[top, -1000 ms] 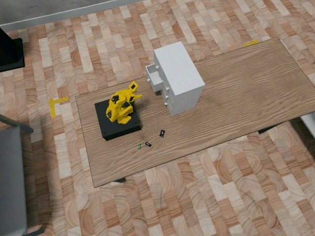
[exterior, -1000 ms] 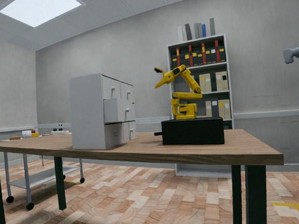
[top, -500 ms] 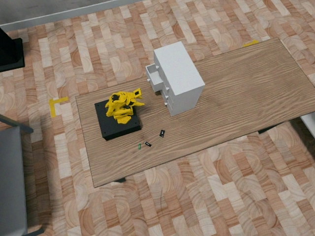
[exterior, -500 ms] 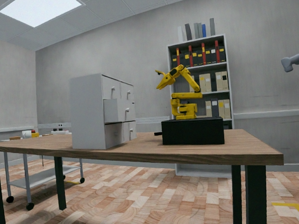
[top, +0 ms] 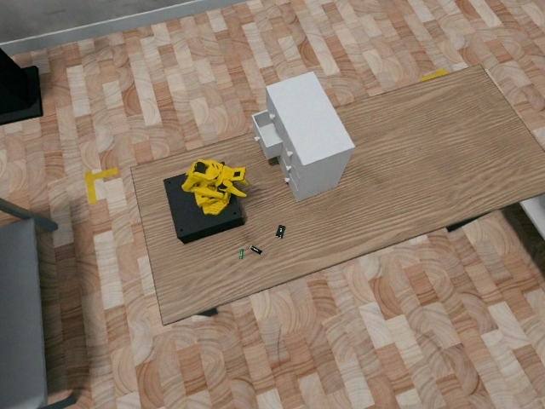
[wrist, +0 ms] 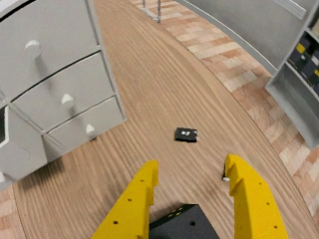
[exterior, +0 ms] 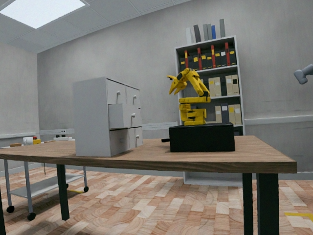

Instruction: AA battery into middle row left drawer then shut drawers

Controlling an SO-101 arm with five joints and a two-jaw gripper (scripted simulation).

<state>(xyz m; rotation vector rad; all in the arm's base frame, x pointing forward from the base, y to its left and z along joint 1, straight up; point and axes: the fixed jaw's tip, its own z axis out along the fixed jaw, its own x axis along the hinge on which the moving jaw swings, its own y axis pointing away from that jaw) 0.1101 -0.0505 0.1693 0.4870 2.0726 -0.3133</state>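
Work is only partly done: one drawer [top: 266, 130] of the white six-drawer chest [top: 307, 132], just right of and above centre in the top view, is pulled out. The small green AA battery [top: 241, 253] lies on the wooden table [top: 396, 175], low in the frame, beside two small black things [top: 255, 249] [top: 280, 231]. The yellow gripper [wrist: 193, 186] is empty, jaws a little apart. Picking, dropping and shutting remain.

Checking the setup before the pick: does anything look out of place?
Only one thing: the chest has its middle-row left drawer pulled out while the others are shut. The gripper holds nothing.
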